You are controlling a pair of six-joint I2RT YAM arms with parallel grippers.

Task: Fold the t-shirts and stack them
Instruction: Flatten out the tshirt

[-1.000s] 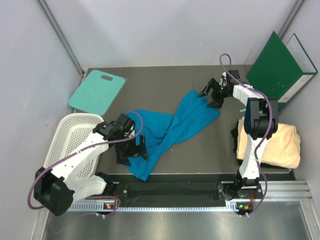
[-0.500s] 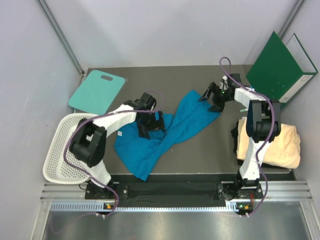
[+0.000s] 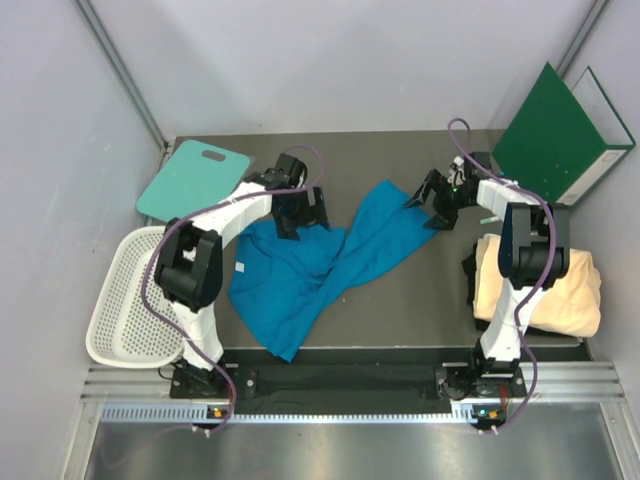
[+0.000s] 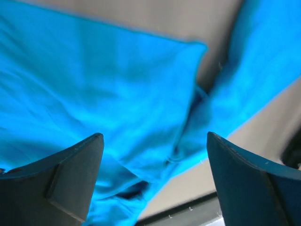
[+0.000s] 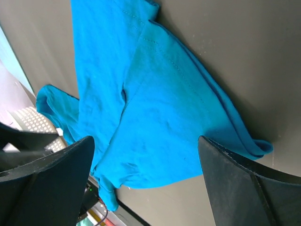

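Observation:
A bright blue t-shirt point(image 3: 320, 265) lies crumpled in a diagonal band across the middle of the table, and it fills the left wrist view point(image 4: 117, 94) and the right wrist view point(image 5: 155, 117). My left gripper point(image 3: 300, 212) point(image 4: 155, 174) hangs open over the shirt's far left edge, nothing between its fingers point(image 4: 70, 179). My right gripper point(image 3: 432, 195) point(image 5: 146, 183) is open just above the shirt's far right corner, holding nothing. A folded cream-yellow t-shirt point(image 3: 555, 290) sits at the right edge, behind the right arm.
A teal board point(image 3: 193, 182) with a handle hole lies at the back left. A white mesh basket point(image 3: 125, 300) stands at the left edge. A green binder point(image 3: 560, 135) leans at the back right. Walls close in on both sides.
My left arm has swung from the shirt's near left part to its far left edge, still open. My right gripper has drifted slightly right, staying open.

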